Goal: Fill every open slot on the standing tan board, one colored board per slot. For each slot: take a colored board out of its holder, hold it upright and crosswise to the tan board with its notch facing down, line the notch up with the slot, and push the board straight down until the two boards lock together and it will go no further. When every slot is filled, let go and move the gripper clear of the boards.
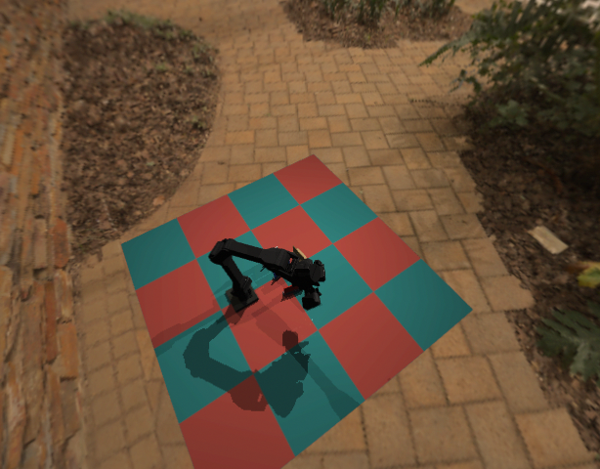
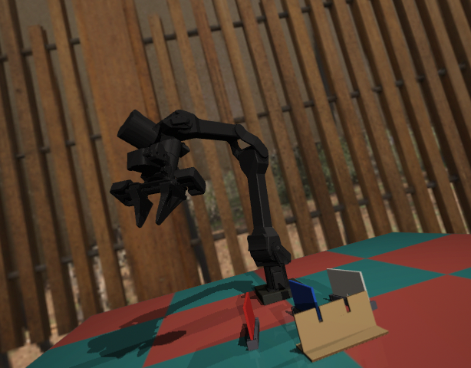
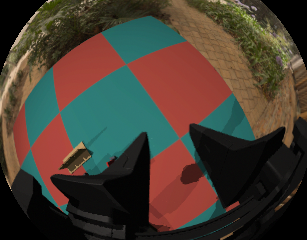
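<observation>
Arm: the black arm [image 1: 257, 253] [image 2: 261, 198] rises from its base, bends at the elbow and reaches out, wrist turned down.
Gripper: the gripper [image 2: 148, 225] [image 3: 168, 132] hangs high above the mat [image 1: 399, 247] [image 2: 418, 317] [image 3: 113, 107], fingertips down, partway open, nothing between them.
Tan board: I see the tan board [image 2: 334, 326] [image 3: 77, 158] standing on the mat, two open slots in its top edge.
Colored boards: the red board [image 2: 248, 315], blue board [image 2: 303, 294] and gray board [image 2: 345, 281] stand apart from the gripper; red sits in a dark holder [image 2: 252, 343].
Writing: none I can read.
View differences: the exterior shows all three colored boards; from the top, the arm largely covers that area.
</observation>
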Robot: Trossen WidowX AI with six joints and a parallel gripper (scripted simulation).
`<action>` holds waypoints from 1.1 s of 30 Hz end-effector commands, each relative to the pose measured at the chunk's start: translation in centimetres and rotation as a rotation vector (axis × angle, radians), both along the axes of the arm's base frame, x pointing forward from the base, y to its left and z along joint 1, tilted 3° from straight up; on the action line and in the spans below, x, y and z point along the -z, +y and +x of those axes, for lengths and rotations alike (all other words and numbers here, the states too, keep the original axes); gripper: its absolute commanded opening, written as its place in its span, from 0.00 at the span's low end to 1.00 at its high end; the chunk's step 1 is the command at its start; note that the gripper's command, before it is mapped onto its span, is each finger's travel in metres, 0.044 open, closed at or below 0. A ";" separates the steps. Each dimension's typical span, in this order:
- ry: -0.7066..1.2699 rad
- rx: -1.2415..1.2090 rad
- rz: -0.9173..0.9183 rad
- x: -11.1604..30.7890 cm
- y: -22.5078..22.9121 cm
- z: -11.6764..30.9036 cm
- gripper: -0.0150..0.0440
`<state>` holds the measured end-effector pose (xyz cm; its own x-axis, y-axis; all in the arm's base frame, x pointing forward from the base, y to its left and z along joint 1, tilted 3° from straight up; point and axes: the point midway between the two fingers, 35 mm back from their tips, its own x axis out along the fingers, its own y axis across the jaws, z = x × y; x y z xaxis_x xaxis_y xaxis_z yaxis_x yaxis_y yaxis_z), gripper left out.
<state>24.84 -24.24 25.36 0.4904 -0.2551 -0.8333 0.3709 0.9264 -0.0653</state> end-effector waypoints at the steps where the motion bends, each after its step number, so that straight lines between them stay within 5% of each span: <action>1: 0.122 -0.046 0.101 2.6 3.4 0.8 0.56; 10: 0.513 -0.211 0.258 7.2 13.4 0.2 0.56; 33: 0.523 -0.215 0.260 15.5 13.6 -0.1 0.56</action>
